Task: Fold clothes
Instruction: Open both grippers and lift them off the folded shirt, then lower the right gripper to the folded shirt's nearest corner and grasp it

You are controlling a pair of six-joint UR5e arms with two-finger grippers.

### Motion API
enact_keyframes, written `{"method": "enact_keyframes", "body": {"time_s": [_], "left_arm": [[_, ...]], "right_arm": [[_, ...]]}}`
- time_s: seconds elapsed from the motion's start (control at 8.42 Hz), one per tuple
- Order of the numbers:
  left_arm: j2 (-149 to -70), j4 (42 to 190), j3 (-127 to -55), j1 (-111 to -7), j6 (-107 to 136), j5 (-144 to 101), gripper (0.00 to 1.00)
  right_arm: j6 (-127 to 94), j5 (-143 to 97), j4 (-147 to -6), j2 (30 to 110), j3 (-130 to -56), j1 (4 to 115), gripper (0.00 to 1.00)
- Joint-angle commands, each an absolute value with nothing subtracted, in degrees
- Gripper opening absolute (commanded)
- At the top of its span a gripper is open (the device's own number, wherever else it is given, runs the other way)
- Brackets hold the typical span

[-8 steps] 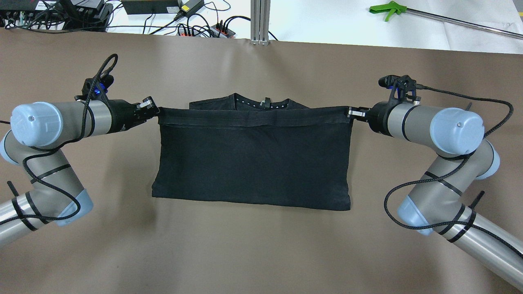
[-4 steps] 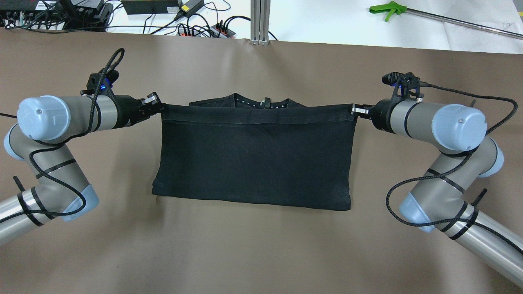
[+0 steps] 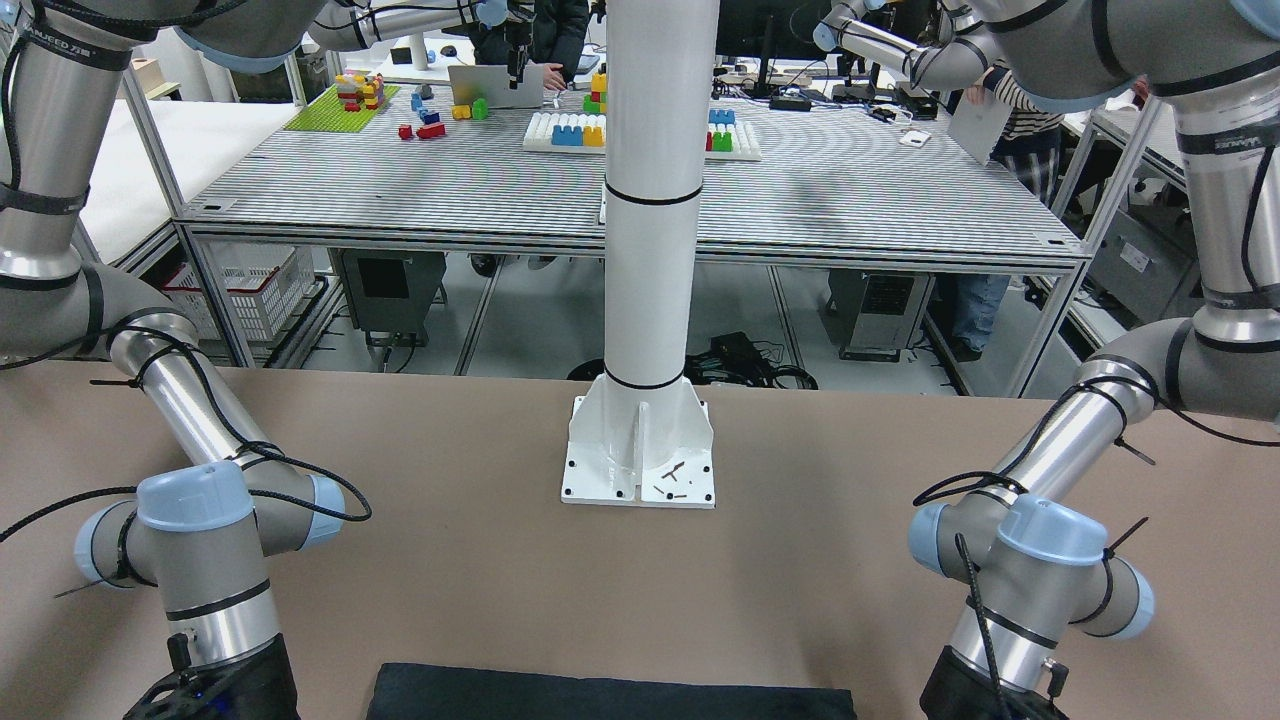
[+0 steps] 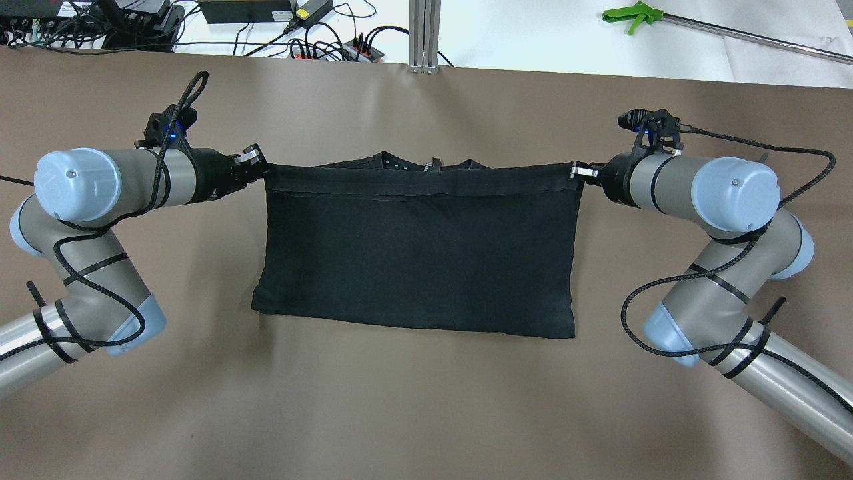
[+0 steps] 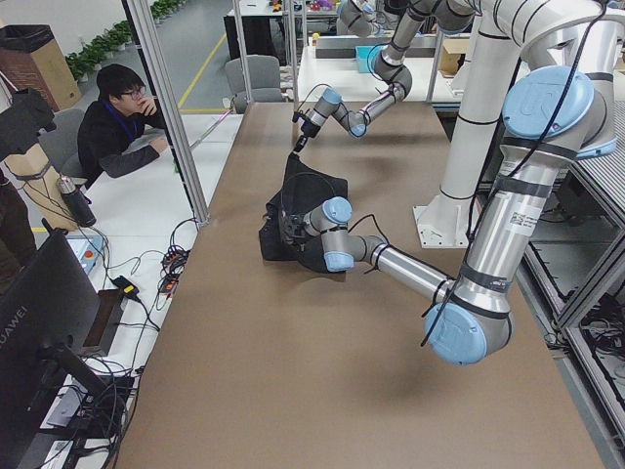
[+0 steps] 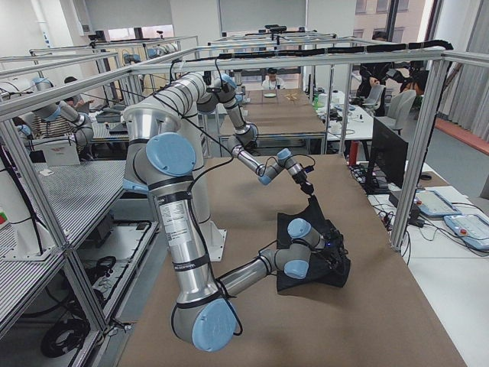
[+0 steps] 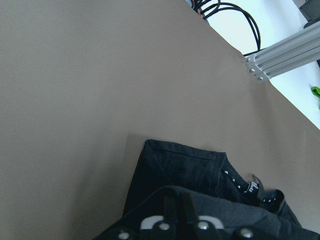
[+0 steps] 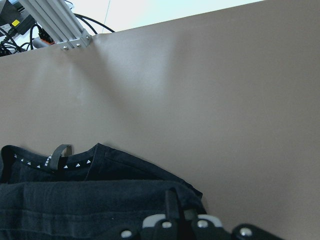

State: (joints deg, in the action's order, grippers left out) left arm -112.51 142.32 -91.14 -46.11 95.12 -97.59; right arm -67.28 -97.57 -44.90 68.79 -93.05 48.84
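Carried farther forward, the clothes (image 4: 420, 253) stretch between left gripper (image 4: 256, 165) and right gripper (image 4: 578, 171), both clenching its corners.

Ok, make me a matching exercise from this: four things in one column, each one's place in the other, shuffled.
Things
1. left hand
2. right hand
3. collar of the black garment
4. green-handled tool

Places
A. on the white surface beyond the brown table
B. shut on the lifted hem's corner, overhead view's right
C. on the table, peeking past the lifted hem
D. shut on the lifted hem's corner, overhead view's left

Pairs: 1-D, 2-B, 3-C, 4-A
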Motion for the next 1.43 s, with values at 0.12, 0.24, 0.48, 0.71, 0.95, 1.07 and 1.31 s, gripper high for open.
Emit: {"method": "enact_keyframes", "body": {"time_s": [0.12, 0.24, 0.48, 0.71, 0.95, 1.07, 1.31], "left_arm": [[-112.5, 142.1, -91.1, -47.1, 94.1, -96.7, 0.94], [-112.3, 142.2, -91.3, -47.4, 94.0, -96.7, 0.94], [-112.2, 142.2, -91.8, -47.4, 94.2, -96.7, 0.94], [-112.4, 142.3, -91.8, -47.4, 94.2, -96.8, 0.94], [-112.6, 142.3, -91.8, -47.4, 94.2, -96.7, 0.94], [-112.6, 142.3, -91.8, -47.4, 94.2, -96.7, 0.94], [-112.4, 142.3, -91.7, -47.3, 94.2, -96.6, 0.94]], "right_arm": [[-67.4, -100.6, -46.6, 68.6, -92.2, 51.0, 0.94], [-67.4, -101.7, -46.6, 68.7, -92.2, 51.0, 0.94], [-69.2, -109.5, -47.3, 70.1, -95.6, 50.1, 0.94], [-75.1, -118.4, -49.6, 76.4, -103.7, 49.6, 0.94], [-81.1, -116.5, -48.8, 78.1, -102.4, 42.0, 0.94], [-81.0, -113.8, -47.3, 78.9, -101.1, 39.9, 0.94], [-81.4, -112.4, -44.2, 80.1, -99.3, 38.8, 0.94]]}}
